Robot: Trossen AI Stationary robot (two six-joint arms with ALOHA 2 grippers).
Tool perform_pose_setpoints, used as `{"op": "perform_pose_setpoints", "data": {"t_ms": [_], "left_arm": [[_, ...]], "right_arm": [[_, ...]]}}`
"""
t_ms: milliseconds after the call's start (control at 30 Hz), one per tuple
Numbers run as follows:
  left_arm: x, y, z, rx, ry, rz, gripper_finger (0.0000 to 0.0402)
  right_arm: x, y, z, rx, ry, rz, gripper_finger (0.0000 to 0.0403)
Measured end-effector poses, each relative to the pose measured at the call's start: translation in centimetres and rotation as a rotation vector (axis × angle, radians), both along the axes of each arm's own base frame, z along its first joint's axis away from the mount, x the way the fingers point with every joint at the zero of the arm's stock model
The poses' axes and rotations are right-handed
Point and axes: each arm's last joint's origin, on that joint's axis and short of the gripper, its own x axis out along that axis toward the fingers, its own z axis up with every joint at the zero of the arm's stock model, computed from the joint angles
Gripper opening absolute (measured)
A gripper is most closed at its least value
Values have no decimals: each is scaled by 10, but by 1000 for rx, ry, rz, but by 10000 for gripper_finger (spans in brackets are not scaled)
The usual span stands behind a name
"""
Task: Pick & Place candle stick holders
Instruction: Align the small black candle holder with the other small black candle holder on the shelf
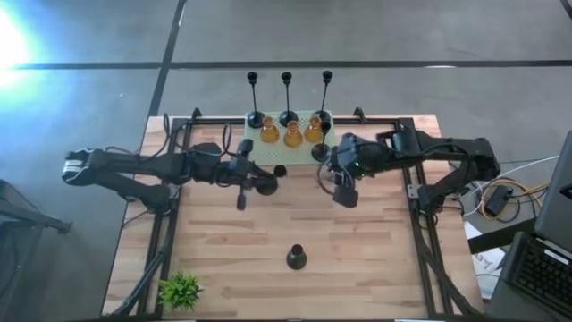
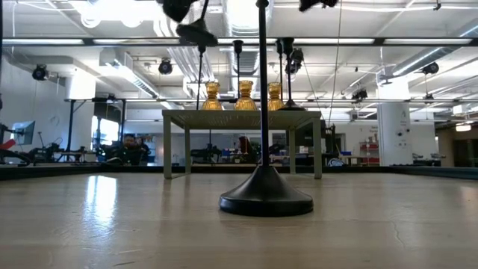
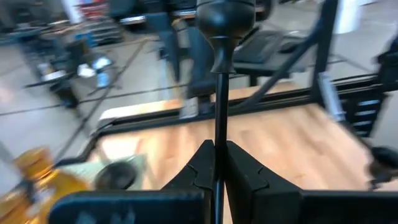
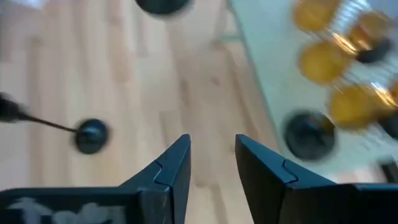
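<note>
My left gripper (image 1: 259, 182) (image 3: 219, 149) is shut on a tall thin black candle stick holder (image 3: 219, 74), held in the air left of the table's middle. My right gripper (image 1: 344, 195) (image 4: 212, 146) hangs open over bare wood near the stand, with nothing between its fingers. On the mint-green stand (image 1: 304, 119) at the far middle stand three amber glass holders (image 1: 292, 135), three tall black stems (image 1: 287, 94) behind them and a tall black candle stick holder (image 1: 320, 152) (image 4: 309, 134) at its near right corner. Another tall black holder (image 1: 297, 258) (image 2: 265, 196) stands on its round base near the front. My left gripper pinches the holder's thin stem (image 3: 218, 124) between its two fingers, which come in about level from the table's left and lie across the stem. The cup end (image 3: 225, 15) points up past the fingers. The round base (image 2: 198, 33) hangs well clear of the table.
A small leafy plant (image 1: 181, 288) sits at the near left corner. A black frame rail (image 1: 420, 233) runs round the table's edges. Bare wood (image 1: 223, 250) lies between the grippers and the front holder.
</note>
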Motion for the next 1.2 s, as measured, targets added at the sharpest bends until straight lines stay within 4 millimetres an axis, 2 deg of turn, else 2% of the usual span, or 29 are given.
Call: {"op": "perform_pose_setpoints", "data": {"t_ms": [167,267,400,600,800,967,1200], "left_arm": [[-16,3,-17,-9,-53,106,17],[-25,4,-27,-21,-102,141,17],[-37,8,-30,-13,-143,244,17],[-47,12,-38,-10,-200,348,17],[-49,28,-54,-12,-244,442,17],[-48,45,-61,-26,-254,513,17],[-39,61,-68,-32,-271,484,17]], "right_arm": [[-37,7,-11,-56,-50,-119,117],[-56,8,-21,-32,-128,-179,108],[-83,5,-36,34,-242,-242,96],[-110,0,-69,96,-345,-285,81],[-123,-3,-90,102,-465,-304,72],[-127,-3,-93,90,-514,-278,78],[-126,-4,-93,46,-509,-254,80]]}}
